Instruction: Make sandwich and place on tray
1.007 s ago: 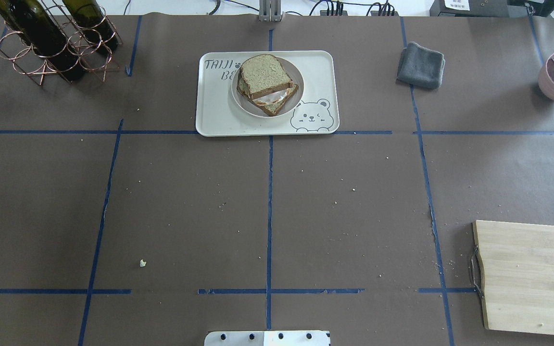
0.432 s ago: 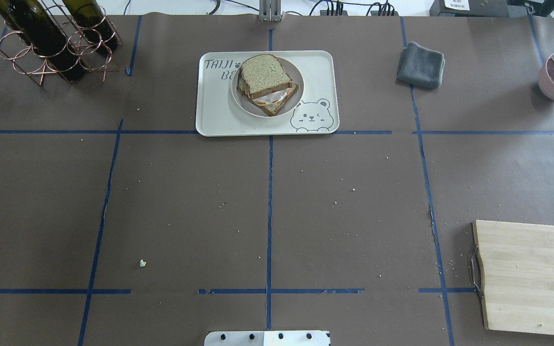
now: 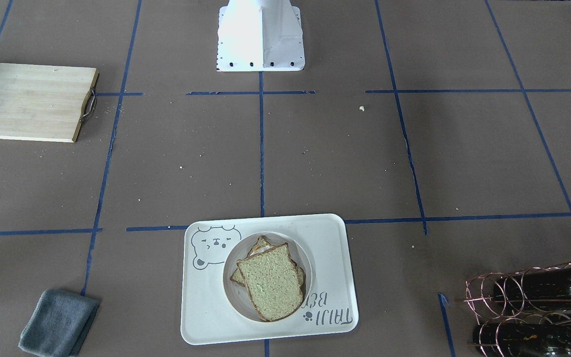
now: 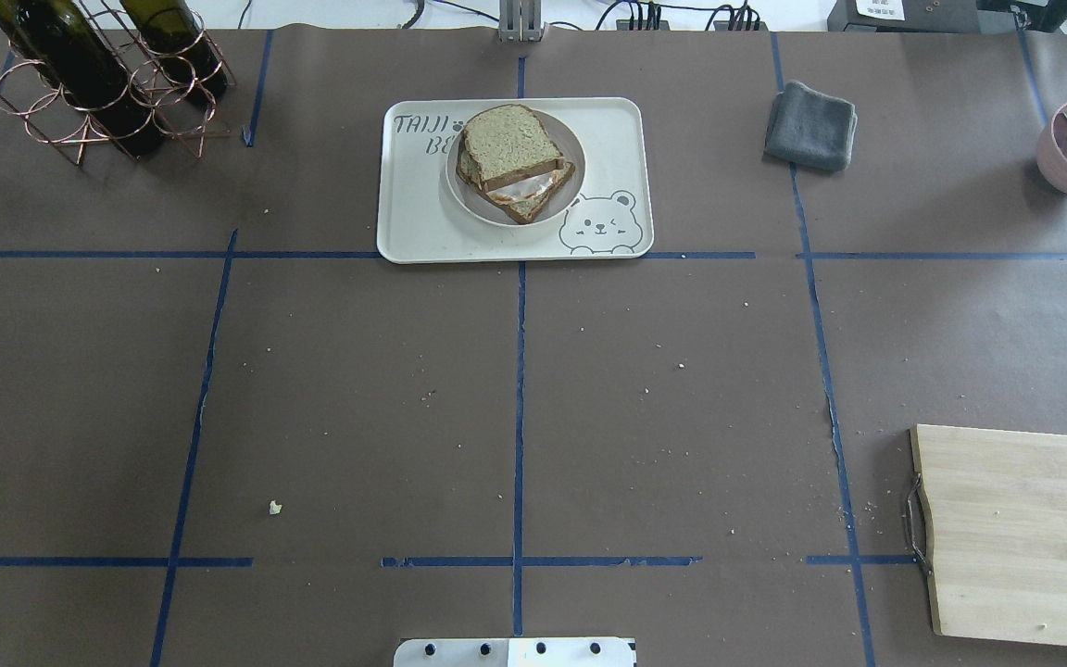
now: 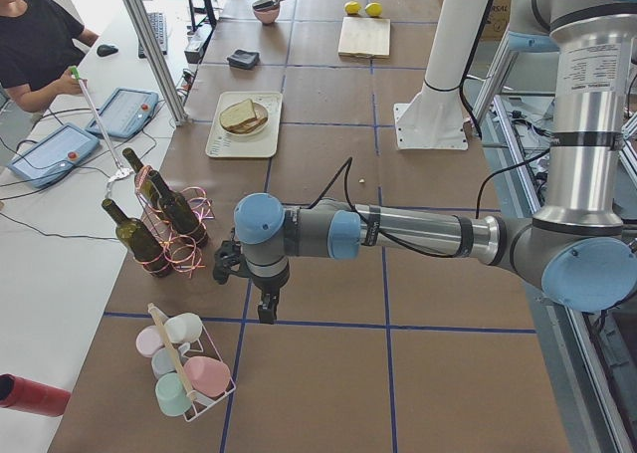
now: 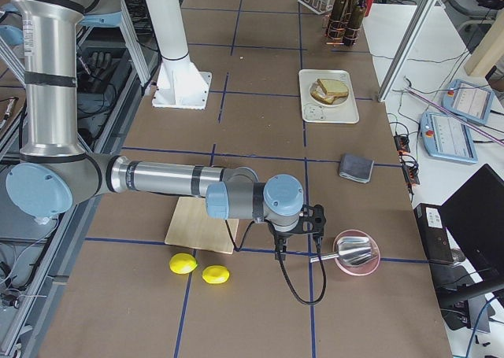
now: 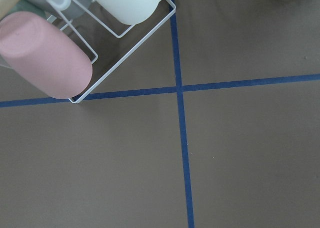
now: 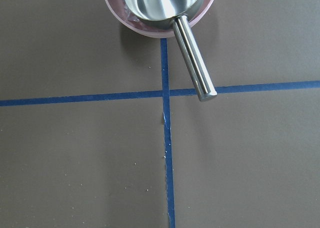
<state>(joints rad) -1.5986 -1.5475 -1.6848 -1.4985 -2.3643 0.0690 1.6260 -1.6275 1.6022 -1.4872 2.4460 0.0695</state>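
Observation:
The sandwich (image 4: 508, 148), two brown-crusted bread slices with white egg between, lies on a small round white plate (image 4: 497, 216). The plate stands on the cream bear tray (image 4: 413, 222) at the table's far middle. The sandwich also shows in the front-facing view (image 3: 270, 282) on the tray (image 3: 206, 317), and in both side views (image 5: 242, 115) (image 6: 329, 89). My left gripper (image 5: 266, 312) hangs over bare table by a cup rack, far from the tray. My right gripper (image 6: 278, 253) hangs beside a pink bowl. I cannot tell whether either is open or shut.
A wine-bottle rack (image 4: 107, 74) stands at the far left and a grey cloth (image 4: 811, 125) at the far right. A pink bowl with a metal scoop (image 8: 165, 7) sits at the right edge. A wooden cutting board (image 4: 1024, 533) lies near right. A cup rack (image 7: 75, 42) is by the left gripper.

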